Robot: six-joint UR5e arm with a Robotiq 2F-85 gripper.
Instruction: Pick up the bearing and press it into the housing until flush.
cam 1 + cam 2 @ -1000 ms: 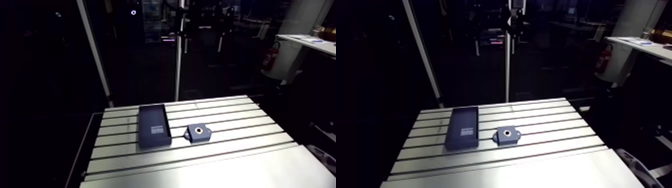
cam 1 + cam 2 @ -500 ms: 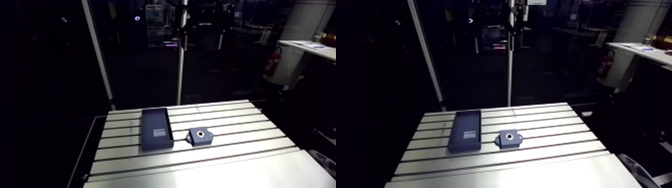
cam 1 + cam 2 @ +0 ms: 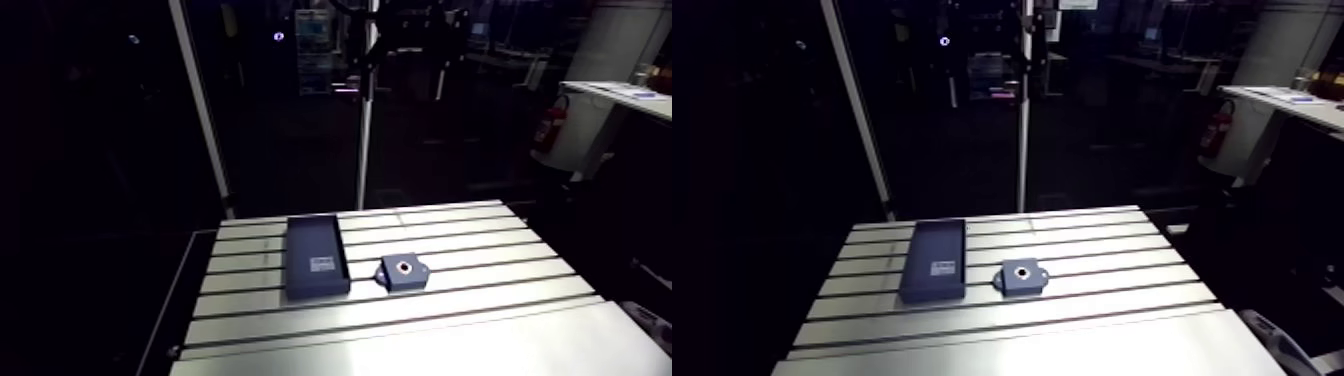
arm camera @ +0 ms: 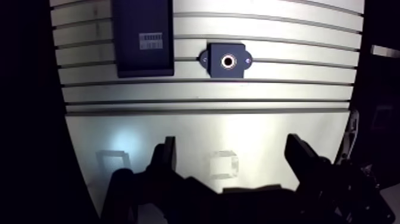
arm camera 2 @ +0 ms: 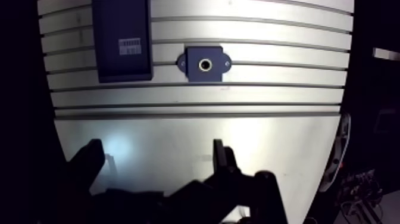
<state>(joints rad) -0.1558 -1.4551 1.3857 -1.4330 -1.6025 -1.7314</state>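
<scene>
A small dark-blue housing point(image 4: 227, 60) with two mounting ears lies flat on the slotted table point(image 4: 178, 122). It has a round bore with a bright ring around it. I cannot tell whether that ring is the bearing, and I see no loose bearing anywhere. In the arm view the housing point(image 3: 402, 273) sits near the table's middle. My gripper point(image 4: 232, 158) hovers high over the smooth near part of the table, well short of the housing. It is open, with one dark fingertip point(image 4: 167, 156) showing on each side and nothing between them. The arm view does not show the gripper.
A long dark-blue rectangular box point(image 4: 143, 36) with a white label lies beside the housing, a small gap apart; the arm view shows this box point(image 3: 317, 258) as a shallow open tray. The table drops off into dark at both sides.
The arm view has shifted a little, so the camera moved with the arm. The housing and the box keep their places on the table.
</scene>
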